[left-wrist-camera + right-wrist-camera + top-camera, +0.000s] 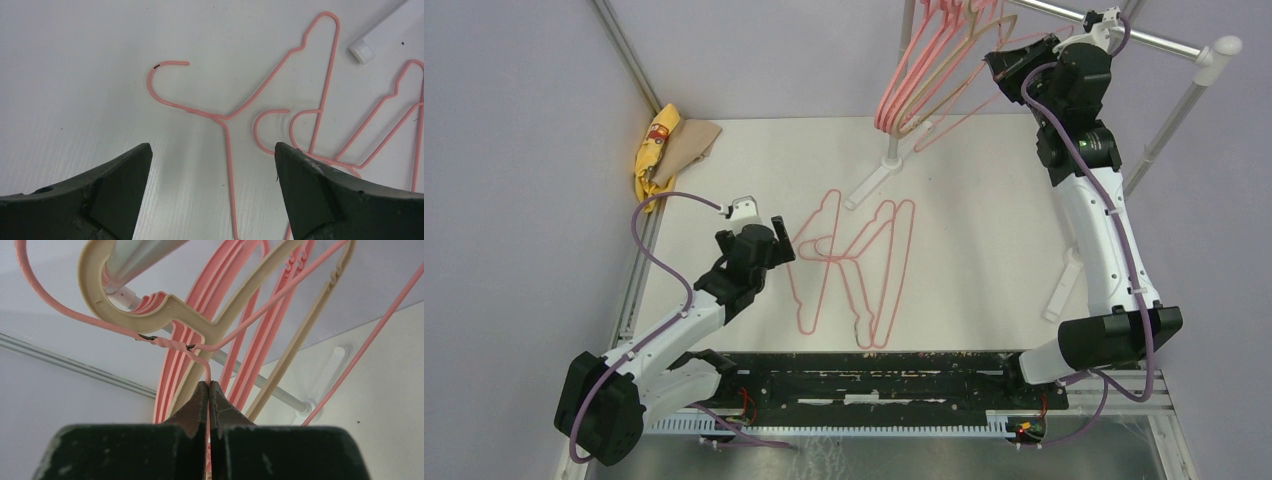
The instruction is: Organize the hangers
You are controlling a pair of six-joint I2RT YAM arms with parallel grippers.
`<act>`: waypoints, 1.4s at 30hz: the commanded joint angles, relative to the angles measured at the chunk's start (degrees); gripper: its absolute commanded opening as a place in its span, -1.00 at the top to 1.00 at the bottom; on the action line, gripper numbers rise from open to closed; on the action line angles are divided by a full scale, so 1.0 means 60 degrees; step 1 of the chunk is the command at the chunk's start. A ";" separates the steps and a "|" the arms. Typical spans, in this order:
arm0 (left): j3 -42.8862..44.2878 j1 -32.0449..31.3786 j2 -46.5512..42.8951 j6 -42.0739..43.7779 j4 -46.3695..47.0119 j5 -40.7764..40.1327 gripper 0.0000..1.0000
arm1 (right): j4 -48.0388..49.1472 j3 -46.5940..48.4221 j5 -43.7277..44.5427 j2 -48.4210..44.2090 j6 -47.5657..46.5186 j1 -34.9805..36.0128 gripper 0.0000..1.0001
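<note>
Three thin pink wire hangers (844,258) lie overlapping flat on the white table. My left gripper (782,240) is open and empty just left of them. In the left wrist view it (212,160) hovers over one wire hanger (227,150), whose hook (165,75) points left; nothing sits between the jaws. Thick pink plastic hangers (914,70) and a beige hanger (150,307) hang on the silver rail (1164,40). My right gripper (1004,65) is up at the rail. It (208,385) is shut on a thin pink wire hanger (170,343) just below its twisted neck, with the hook beside the beige hook.
Yellow and tan cloths (664,145) lie at the table's back left corner. The rail stand's white feet rest on the table at the back middle (869,185) and the right (1064,285). Its right post (1174,120) rises beside my right arm.
</note>
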 commanded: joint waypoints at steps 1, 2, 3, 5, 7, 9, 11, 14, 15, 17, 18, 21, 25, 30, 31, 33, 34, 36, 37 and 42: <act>0.0420 -0.0034 0.0076 0.0086 0.0261 -0.0263 -0.98 | 0.0286 0.0832 -0.0187 0.0461 0.0124 -0.0136 0.98; 0.0436 -0.0025 0.0089 0.0100 0.0268 -0.0267 -0.98 | 0.0201 0.0883 -0.0210 0.0589 0.0141 -0.0139 0.98; 0.0433 -0.0025 0.0083 0.0108 0.0273 -0.0280 -0.98 | 0.0139 0.0899 -0.0215 0.0708 0.0132 -0.0136 0.98; 0.0453 -0.0024 0.0056 0.0123 0.0258 -0.0282 -0.98 | 0.0038 0.0815 -0.0197 0.0858 0.0131 -0.0138 0.98; 0.0460 -0.0034 0.0015 0.0133 0.0196 -0.0282 -0.98 | 0.0012 0.0729 -0.0138 0.0968 0.0135 -0.0151 0.98; 0.0488 -0.0028 -0.0056 0.0123 0.0137 -0.0282 -0.98 | 0.0022 0.0658 -0.0092 0.1049 0.0152 -0.0179 0.98; 0.0480 -0.0022 -0.0141 0.0111 0.0074 -0.0275 -0.98 | 0.0060 0.0623 -0.0045 0.1101 0.0194 -0.0179 0.98; 0.0442 -0.0022 -0.0253 0.0093 0.0052 -0.0282 -0.98 | 0.0068 0.0534 -0.0193 0.1126 0.0218 -0.0181 0.90; 0.0433 -0.0034 -0.0263 0.0093 0.0046 -0.0282 -0.98 | 0.0137 0.0423 -0.0295 0.1072 0.0226 -0.0179 0.79; 0.0439 -0.0028 -0.0249 0.0086 0.0034 -0.0282 -0.98 | 0.0305 0.0184 -0.0495 0.0891 0.0142 -0.0186 0.38; 0.0450 -0.0027 -0.0237 0.0080 0.0020 -0.0282 -0.98 | 0.0292 0.0099 -0.0542 0.0751 0.0033 -0.0187 0.19; 0.0461 -0.0036 -0.0179 0.0057 0.0013 -0.0278 -0.98 | 0.0192 -0.0377 -0.0381 0.0090 -0.0387 -0.0180 -0.20; 0.0469 -0.0029 -0.0117 0.0031 0.0021 -0.0253 -0.98 | 0.0251 -0.1552 -0.0042 -0.1330 -0.0760 -0.0180 -0.47; 0.0437 -0.0028 0.0067 -0.0030 0.0043 -0.0214 -0.98 | -0.0033 -0.3291 -0.0498 -0.3302 -0.1121 -0.0085 -0.53; 0.0416 -0.0029 0.0110 -0.0045 0.0067 -0.0195 -0.98 | -0.0187 -0.3690 -0.0533 -0.3677 -0.1260 0.0030 -0.54; 0.0360 -0.0027 0.0195 -0.0081 0.0155 -0.0132 -0.98 | -0.0509 -0.4541 -0.0386 -0.4467 -0.1669 0.0425 -0.55; 0.0346 -0.0027 0.0239 -0.0093 0.0191 -0.0102 -0.98 | -0.0769 -0.4954 -0.0140 -0.4850 -0.1885 0.0687 -0.55; 0.0299 -0.0029 0.0352 -0.0100 0.0219 -0.0092 -0.98 | -0.1144 -0.5827 0.0214 -0.5622 -0.2140 0.1232 -0.54; 0.0291 -0.0028 0.0398 -0.0110 0.0228 -0.0102 -0.98 | -0.1245 -0.6266 0.0269 -0.5890 -0.2186 0.1650 -0.52; 0.0125 -0.0023 0.0550 -0.0181 0.0409 -0.0090 -0.98 | -0.1807 -0.7453 0.0753 -0.5650 -0.2538 0.4205 -0.35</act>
